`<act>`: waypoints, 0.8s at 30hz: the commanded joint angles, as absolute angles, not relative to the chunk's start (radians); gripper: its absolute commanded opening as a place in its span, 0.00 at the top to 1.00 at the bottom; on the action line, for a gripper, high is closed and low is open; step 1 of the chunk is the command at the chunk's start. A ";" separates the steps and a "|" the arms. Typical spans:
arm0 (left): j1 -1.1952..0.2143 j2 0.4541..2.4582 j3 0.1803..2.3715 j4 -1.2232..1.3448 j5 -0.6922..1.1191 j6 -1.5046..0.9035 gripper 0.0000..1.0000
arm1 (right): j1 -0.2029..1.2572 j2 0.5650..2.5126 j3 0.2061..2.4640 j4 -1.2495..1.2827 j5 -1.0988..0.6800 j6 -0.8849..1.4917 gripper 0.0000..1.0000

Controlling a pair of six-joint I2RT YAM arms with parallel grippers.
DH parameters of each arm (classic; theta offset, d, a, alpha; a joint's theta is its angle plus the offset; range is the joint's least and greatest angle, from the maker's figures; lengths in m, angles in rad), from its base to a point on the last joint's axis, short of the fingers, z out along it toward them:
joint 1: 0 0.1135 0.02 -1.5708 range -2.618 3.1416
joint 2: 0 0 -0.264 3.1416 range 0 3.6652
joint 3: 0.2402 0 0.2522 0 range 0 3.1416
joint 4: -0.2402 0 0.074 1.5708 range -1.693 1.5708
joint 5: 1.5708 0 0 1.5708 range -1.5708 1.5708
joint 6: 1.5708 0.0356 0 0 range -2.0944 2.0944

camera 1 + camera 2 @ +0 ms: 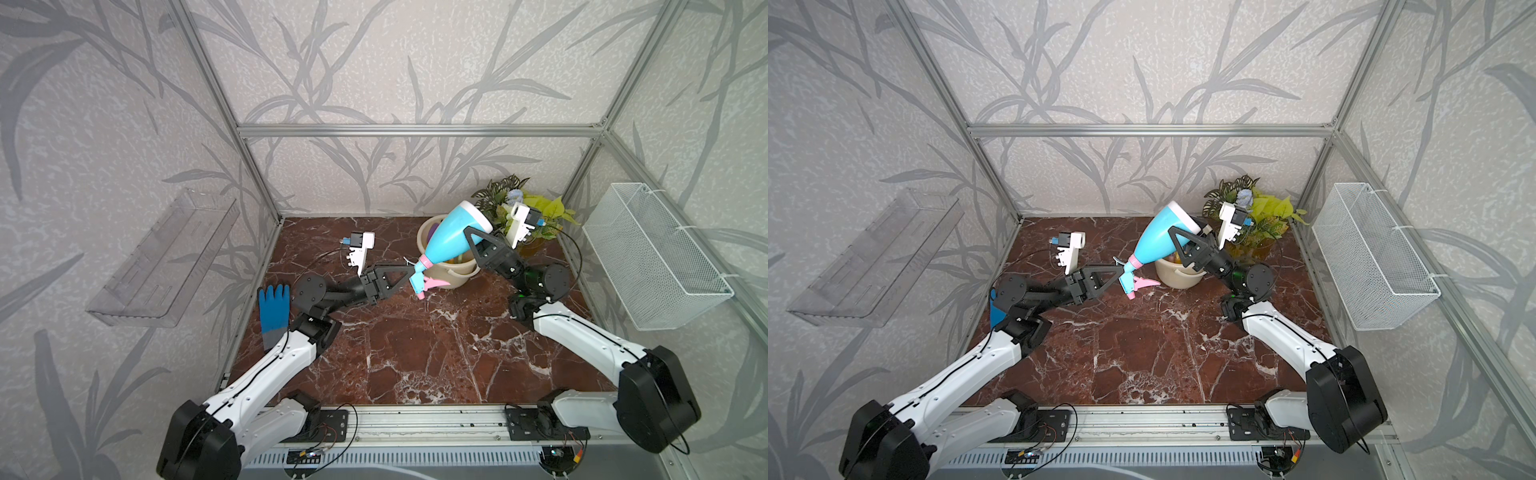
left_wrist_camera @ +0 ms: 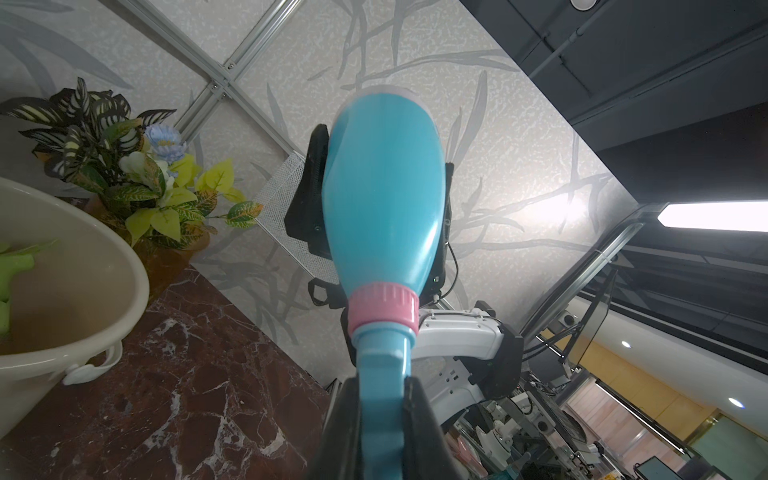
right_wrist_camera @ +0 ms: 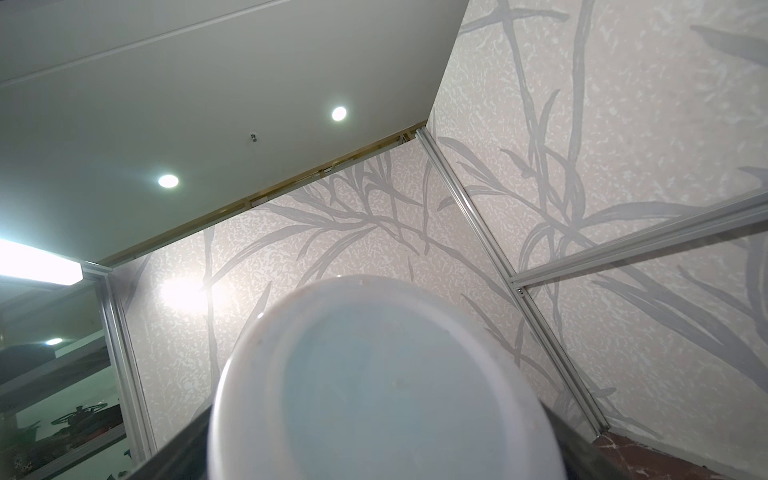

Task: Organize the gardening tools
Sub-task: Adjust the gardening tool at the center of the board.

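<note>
The light-blue spray bottle hangs tilted in the air over the cream bucket, its pink-collared neck pointing down and left. My left gripper is shut on the bottle's blue spray head just below the pink collar. My right gripper stands wide astride the bottle's fat end; whether its fingers press the bottle does not show. Inside the bucket lie a green tool, a purple one and something yellow, mostly hidden.
A blue glove lies at the table's left edge beside my left arm. A potted plant stands in the back right corner behind the bucket. A white wire basket hangs on the right wall, a clear shelf on the left wall.
</note>
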State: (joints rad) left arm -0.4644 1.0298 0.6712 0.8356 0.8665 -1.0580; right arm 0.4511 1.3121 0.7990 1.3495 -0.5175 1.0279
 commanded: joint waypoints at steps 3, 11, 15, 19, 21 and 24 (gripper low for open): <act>-0.459 1.028 0.705 0.775 0.863 -1.003 1.00 | 0.447 1.305 0.823 1.386 -0.511 1.041 0.07; -0.460 1.052 0.716 0.774 0.881 -0.997 1.00 | 0.452 1.329 0.844 1.397 -0.551 1.068 0.10; -0.460 1.063 0.714 0.775 0.890 -1.002 1.00 | 0.452 1.330 0.851 1.397 -0.557 1.068 0.21; -0.460 1.060 0.718 0.773 0.886 -1.001 0.94 | 0.452 1.330 0.853 1.397 -0.549 1.068 0.25; -0.460 1.056 0.716 0.759 0.874 -0.998 0.62 | 0.452 1.330 0.853 1.398 -0.539 1.073 0.24; -0.460 1.052 0.705 0.764 0.865 -0.999 0.36 | 0.453 1.326 0.853 1.398 -0.526 1.068 0.24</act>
State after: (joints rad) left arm -0.4644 1.0519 0.6899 0.7685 0.8715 -1.0088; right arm 0.4477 1.3369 0.8185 1.3460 -0.5369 1.0763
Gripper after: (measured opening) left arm 0.580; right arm 0.790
